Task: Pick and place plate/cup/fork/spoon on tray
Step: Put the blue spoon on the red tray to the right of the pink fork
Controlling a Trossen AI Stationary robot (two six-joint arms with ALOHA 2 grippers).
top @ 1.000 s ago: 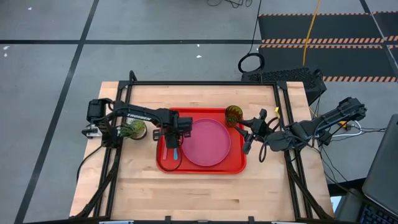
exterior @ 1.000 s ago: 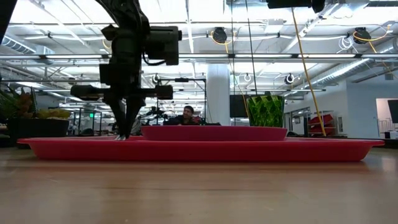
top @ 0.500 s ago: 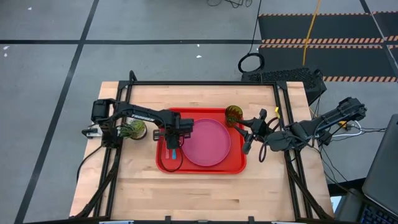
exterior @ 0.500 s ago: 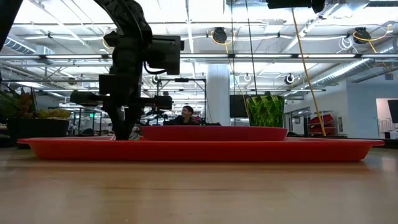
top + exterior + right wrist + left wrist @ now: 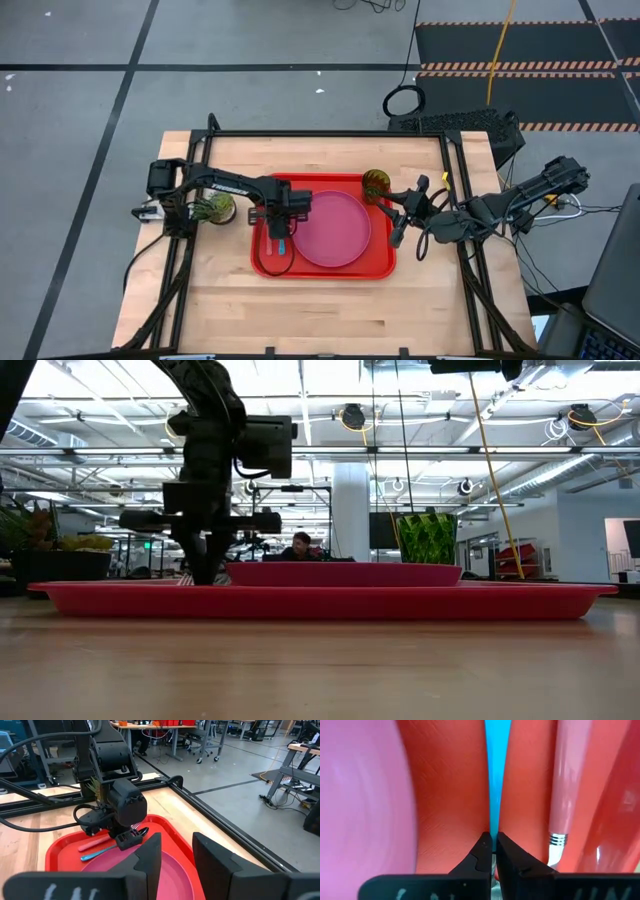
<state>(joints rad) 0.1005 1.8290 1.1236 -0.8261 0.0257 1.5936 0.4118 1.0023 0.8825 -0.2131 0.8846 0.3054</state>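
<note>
We hold the spoon in the closed left pincer over the tray, beside the plate; we should release gently.

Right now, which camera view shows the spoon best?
The right wrist view: the spoon lies whole on the tray, blue handle and dark bowl, under the left hand. The left wrist view shows only a blue strip of handle; the high view a small blue sliver; the low view nothing certain.
</note>
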